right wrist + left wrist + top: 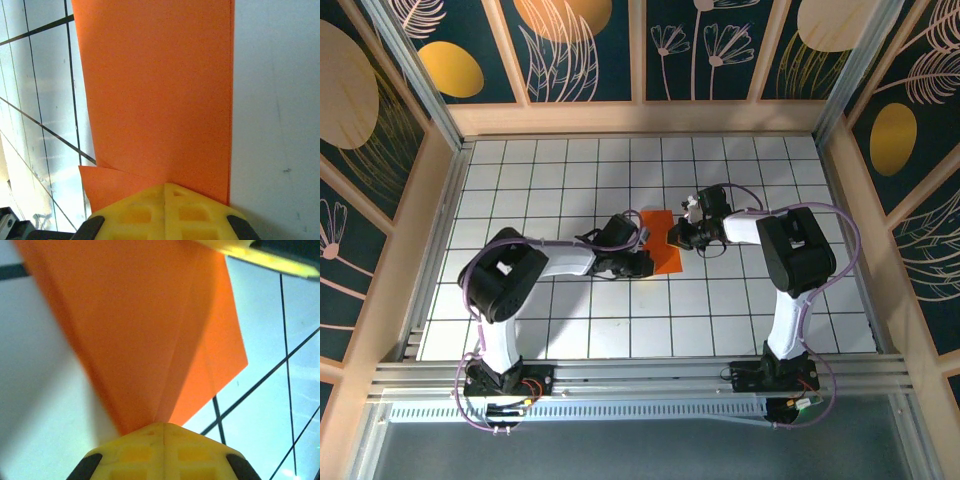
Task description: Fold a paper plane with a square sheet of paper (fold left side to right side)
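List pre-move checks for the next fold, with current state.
1. Left end effector shut on the orange paper: ok.
2. Right end effector shut on the opposite edge: ok.
3. End effectors apart, not colliding: ok, the paper lies between them.
4. Layers aligned: not ok, a flap pokes out beside the right end effector.
5. Creases present: ok, seen in the left wrist view.
6. Paper flat on the table: cannot tell.

No readable text, label, brand or number on the orange paper (663,250), the gridded tabletop (560,320) or the patterned walls (580,50); perhaps small marks at the arm bases (505,385), too small to tell.
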Action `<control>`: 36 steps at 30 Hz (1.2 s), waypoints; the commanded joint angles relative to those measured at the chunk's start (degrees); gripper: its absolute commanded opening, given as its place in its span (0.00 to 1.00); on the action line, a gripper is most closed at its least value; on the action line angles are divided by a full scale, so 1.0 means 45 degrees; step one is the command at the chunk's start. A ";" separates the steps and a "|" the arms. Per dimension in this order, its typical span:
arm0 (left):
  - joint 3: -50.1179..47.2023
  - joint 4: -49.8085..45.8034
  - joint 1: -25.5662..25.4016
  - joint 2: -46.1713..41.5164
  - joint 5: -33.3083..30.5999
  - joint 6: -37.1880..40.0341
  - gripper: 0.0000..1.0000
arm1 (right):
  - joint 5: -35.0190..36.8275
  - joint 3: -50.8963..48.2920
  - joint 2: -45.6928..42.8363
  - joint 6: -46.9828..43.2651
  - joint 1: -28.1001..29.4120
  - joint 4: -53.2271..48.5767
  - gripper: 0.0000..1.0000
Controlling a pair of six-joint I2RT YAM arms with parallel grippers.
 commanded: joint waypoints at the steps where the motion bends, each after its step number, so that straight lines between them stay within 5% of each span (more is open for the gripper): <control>1: -0.0278 -0.0392 0.0218 -0.1158 -0.0443 0.0292 0.09 | 0.0384 0.0267 -0.0437 -0.0110 -0.0144 -0.0639 0.01; 9: -0.0375 0.0777 0.1216 -0.1668 -0.0079 -0.0490 0.28 | 0.1038 -0.0078 -0.2499 0.0100 -0.0449 0.0266 0.44; 17: 0.0426 0.1125 0.1722 -0.0372 0.0124 -0.0344 0.42 | 0.1874 -0.2136 -0.4688 0.0067 -0.1304 0.1276 0.74; 25: 0.1757 0.1460 0.1733 0.1129 0.1023 -0.0142 0.40 | 0.1645 -0.3268 -0.5340 -0.0222 -0.1660 0.1212 0.77; 36: 0.1253 0.2246 0.1736 0.1021 0.0784 -0.0479 0.08 | 0.0051 -0.3261 -0.4921 -0.0452 -0.1601 0.1668 0.67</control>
